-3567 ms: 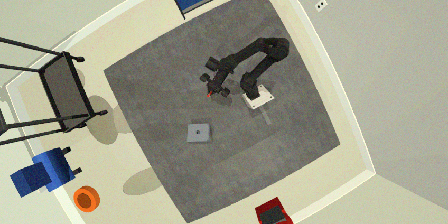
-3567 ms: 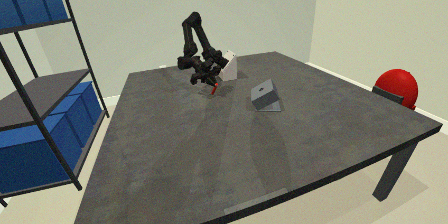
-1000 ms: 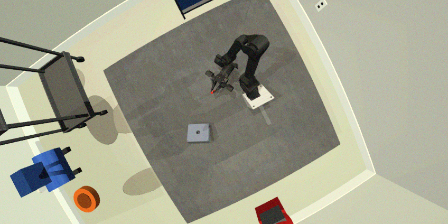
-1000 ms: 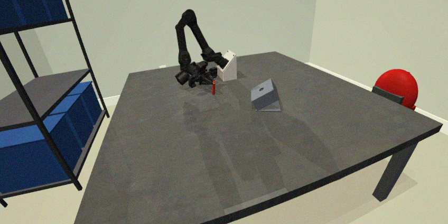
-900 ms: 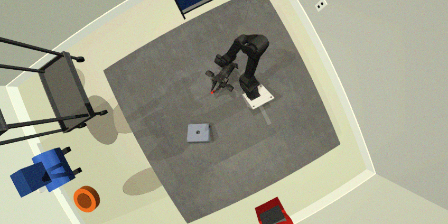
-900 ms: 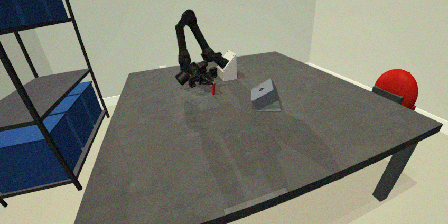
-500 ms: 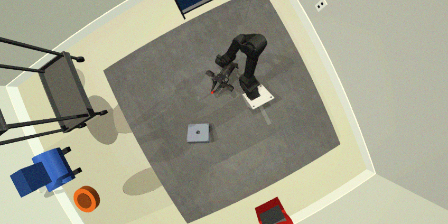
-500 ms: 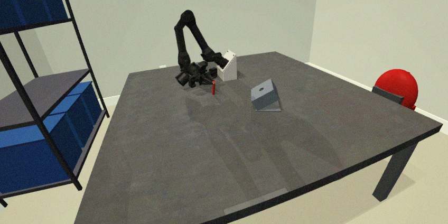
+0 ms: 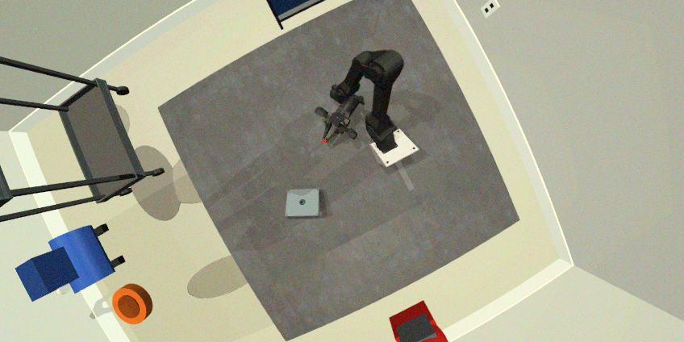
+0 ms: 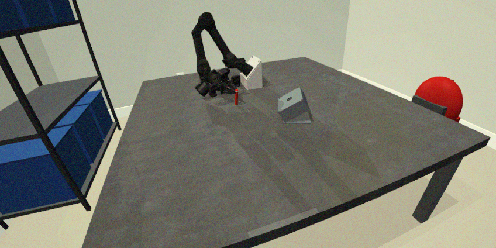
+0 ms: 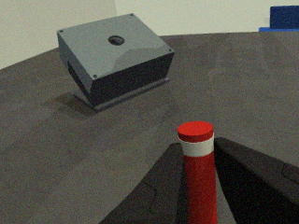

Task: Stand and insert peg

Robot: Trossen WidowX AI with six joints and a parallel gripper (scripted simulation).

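Dark grey surface (image 10: 243, 162), square, set in a room with pale walls and a beige floor.

Peg (image 10: 236, 96): red cylinder, upright, white band just below its top end. Its lower end is at the surface; whether it touches cannot be told. Seen from above as a red dot (image 9: 324, 140); in the wrist view (image 11: 200, 200) it stands between two dark fingers.

End effector (image 10: 232, 89): narrow, closed on the peg from the side, reaching in low over the surface. Also (image 9: 331, 135) from above.

Arm (image 10: 203, 47): black, folded high at the elbow, mounted on a white base plate (image 9: 407, 148).

Sloped panel (image 10: 292, 104): grey block with one round hole (image 10: 289, 99) in its tilted face, well apart from the peg on the surface. In the wrist view (image 11: 115, 56) it lies ahead and to the left of the peg.

Shelf rack (image 10: 90, 50): black frame, blue bins, beside the surface.

Red chair (image 10: 439, 94): beyond the right side of the surface in the exterior view.

Blue chair (image 9: 72, 261), orange ring (image 9: 119, 312) and grey cart (image 9: 112, 113): on the floor, seen from above.
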